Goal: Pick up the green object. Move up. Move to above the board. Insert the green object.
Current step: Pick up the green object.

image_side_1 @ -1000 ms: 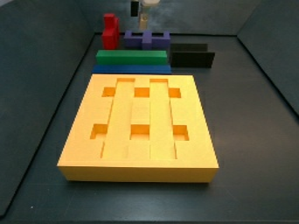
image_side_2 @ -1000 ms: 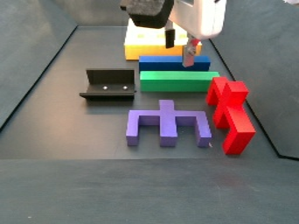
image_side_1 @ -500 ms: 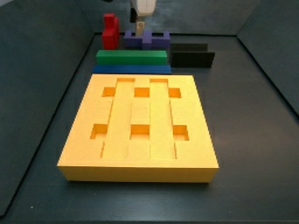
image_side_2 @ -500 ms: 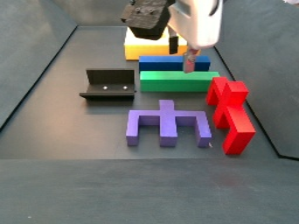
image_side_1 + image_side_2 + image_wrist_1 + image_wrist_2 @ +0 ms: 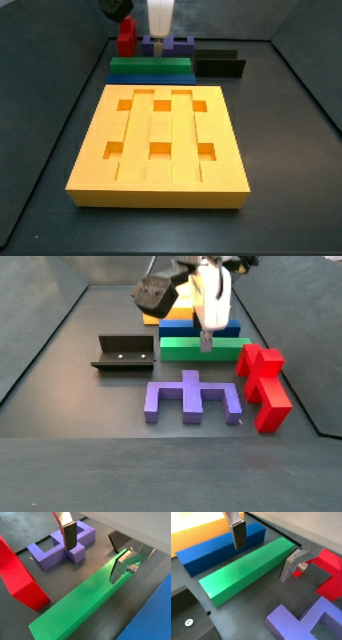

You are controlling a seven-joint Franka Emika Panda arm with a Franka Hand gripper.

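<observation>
We see our gripper [image 5: 264, 556] open, its two fingers still above the green object [image 5: 248, 571] without touching it. The green object [image 5: 201, 348] lies flat on the floor, just beside the blue bar [image 5: 198, 329], between the board [image 5: 174, 302] and the purple piece [image 5: 193, 397].

Your gripper [image 5: 264, 557] hovers above green object [image 5: 248, 569]; blue bar [image 5: 218, 547] between it and board [image 5: 171, 301]; fixture [image 5: 123, 353] beside.
</observation>
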